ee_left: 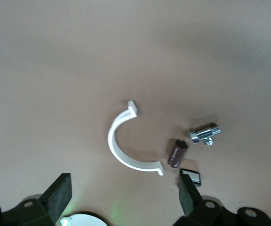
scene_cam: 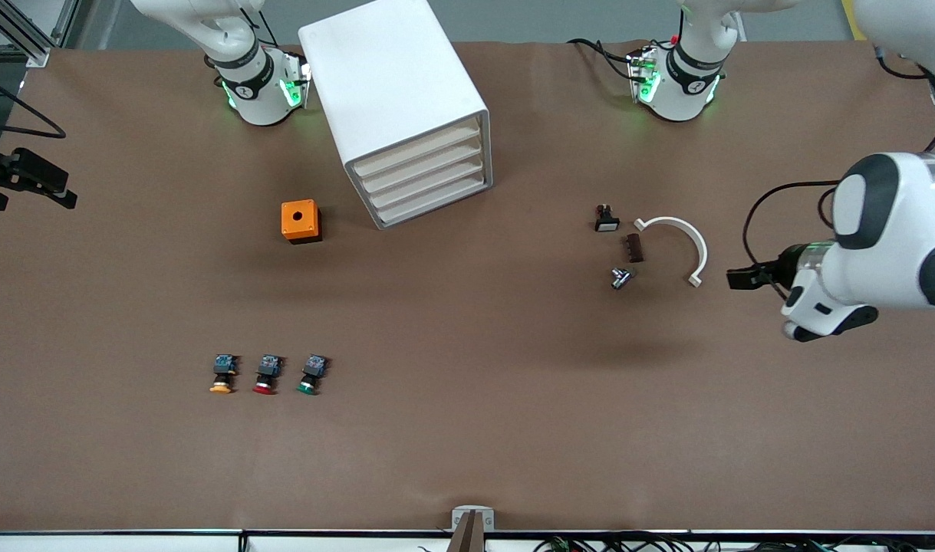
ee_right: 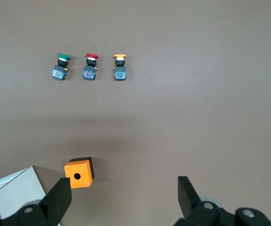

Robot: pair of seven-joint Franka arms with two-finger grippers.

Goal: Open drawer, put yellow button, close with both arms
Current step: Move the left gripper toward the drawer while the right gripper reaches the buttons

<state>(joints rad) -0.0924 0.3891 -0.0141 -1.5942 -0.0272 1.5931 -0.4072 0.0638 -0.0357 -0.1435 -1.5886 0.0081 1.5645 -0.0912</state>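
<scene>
The white cabinet (scene_cam: pixel 394 92) stands near the robots' bases, and its uppermost drawer (scene_cam: pixel 419 150) is shut like the three below it. The yellow button (scene_cam: pixel 222 376) lies on the table nearer the front camera, at the end of a row with a red-capped (scene_cam: pixel 265 376) and a green-capped twin (scene_cam: pixel 311 374). It also shows in the right wrist view (ee_right: pixel 119 66). My right gripper (scene_cam: pixel 26 180) (ee_right: pixel 124 188) is open and empty, over the right arm's end of the table. My left gripper (scene_cam: pixel 743 277) (ee_left: pixel 124 186) is open and empty, over the table beside a white half ring.
An orange box with a hole (scene_cam: pixel 301 221) (ee_right: pixel 79 173) sits beside the cabinet. Toward the left arm's end lie a white half ring (scene_cam: pixel 686 244) (ee_left: pixel 126 146), a brown block (scene_cam: pixel 634 248) (ee_left: pixel 177 153), a metal fitting (scene_cam: pixel 621 277) (ee_left: pixel 204 133) and a small black switch (scene_cam: pixel 606 218).
</scene>
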